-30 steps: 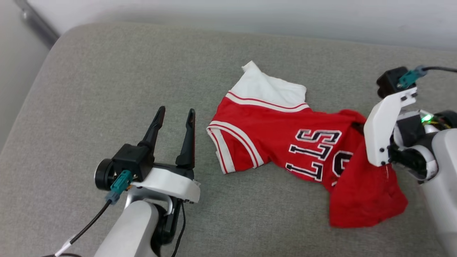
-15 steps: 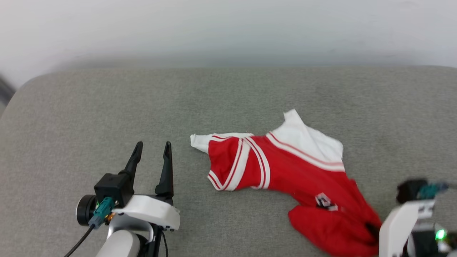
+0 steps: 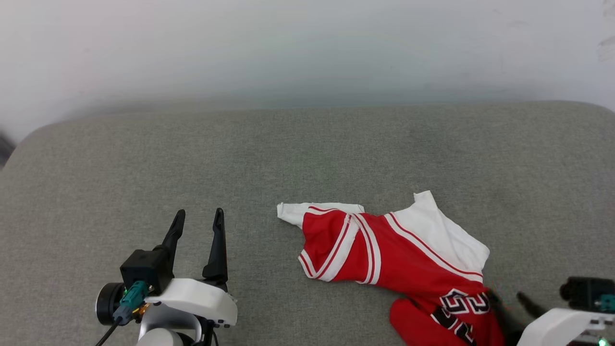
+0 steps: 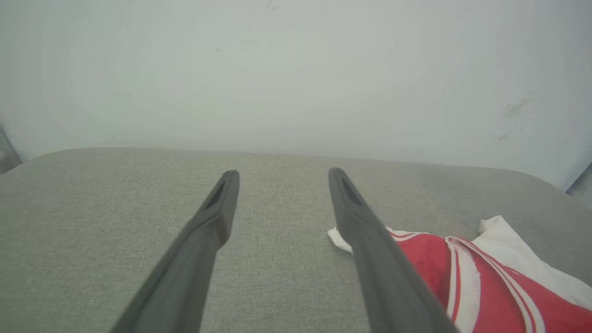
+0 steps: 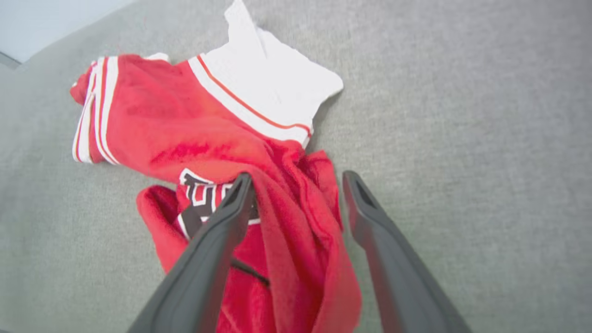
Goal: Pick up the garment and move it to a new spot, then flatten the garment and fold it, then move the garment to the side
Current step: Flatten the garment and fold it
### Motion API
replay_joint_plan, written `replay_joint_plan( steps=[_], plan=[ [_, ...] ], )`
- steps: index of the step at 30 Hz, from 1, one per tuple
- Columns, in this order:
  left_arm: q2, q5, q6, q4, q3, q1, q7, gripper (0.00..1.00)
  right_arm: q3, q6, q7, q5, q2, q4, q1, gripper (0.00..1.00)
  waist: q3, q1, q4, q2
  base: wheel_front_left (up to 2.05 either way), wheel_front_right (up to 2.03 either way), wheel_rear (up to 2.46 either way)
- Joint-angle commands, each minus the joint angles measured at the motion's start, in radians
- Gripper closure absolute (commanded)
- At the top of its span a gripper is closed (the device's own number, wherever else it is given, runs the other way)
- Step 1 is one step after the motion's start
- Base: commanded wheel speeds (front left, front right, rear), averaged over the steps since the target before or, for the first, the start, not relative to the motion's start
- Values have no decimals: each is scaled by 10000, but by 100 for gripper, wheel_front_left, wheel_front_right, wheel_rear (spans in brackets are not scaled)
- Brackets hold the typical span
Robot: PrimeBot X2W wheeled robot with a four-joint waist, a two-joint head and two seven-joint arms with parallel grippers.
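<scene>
My left jaws stood wide and empty, my right jaws wide astride the crumpled red jersey toward the grey cushion's near right corner; flattening seemed next, gripping two corners.

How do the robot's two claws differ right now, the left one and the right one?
The left gripper points over bare grey cushion, while the right gripper has folds of the red garment between its fingers. The left gripper sits clear of the garment; the right gripper is at its crumpled, lettered end. Both have their fingers spread open.
</scene>
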Motion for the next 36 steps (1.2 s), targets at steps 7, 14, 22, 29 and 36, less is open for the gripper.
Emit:
replay_joint_plan(
  steps=[7, 14, 22, 29, 36],
  plan=[
    [5, 80, -3, -293, -73, -323, 17, 0, -649, -3, -1077, -80, -208, 504, -1609, 0, 576, 1, 264, 0, 0, 0, 0],
    [-176, 241, -199, -278, -278, -1057, -138, 0, -98, -3, 913, 356, -1462, 1805, -3876, 0, 1475, 1, 747, 0, 0, 0, 0],
    [-480, 302, -475, 38, -485, -1741, -362, 0, 1241, -3, 4129, 574, -2153, 2635, -5350, 0, 2161, 1, 1351, 0, 0, 0, 0],
    [-624, 352, -602, 266, -538, -2020, -512, 0, 2029, -3, 4850, 550, -2257, 3858, -5530, 0, 2472, 1, 1572, 0, 0, 0, 0],
    [-615, 355, -586, 495, -444, -1930, -593, 0, 2432, -3, 4089, 667, -2534, 3672, -6041, 100, 2315, 1, 1401, 0, 0, 0, 0]
  ],
)
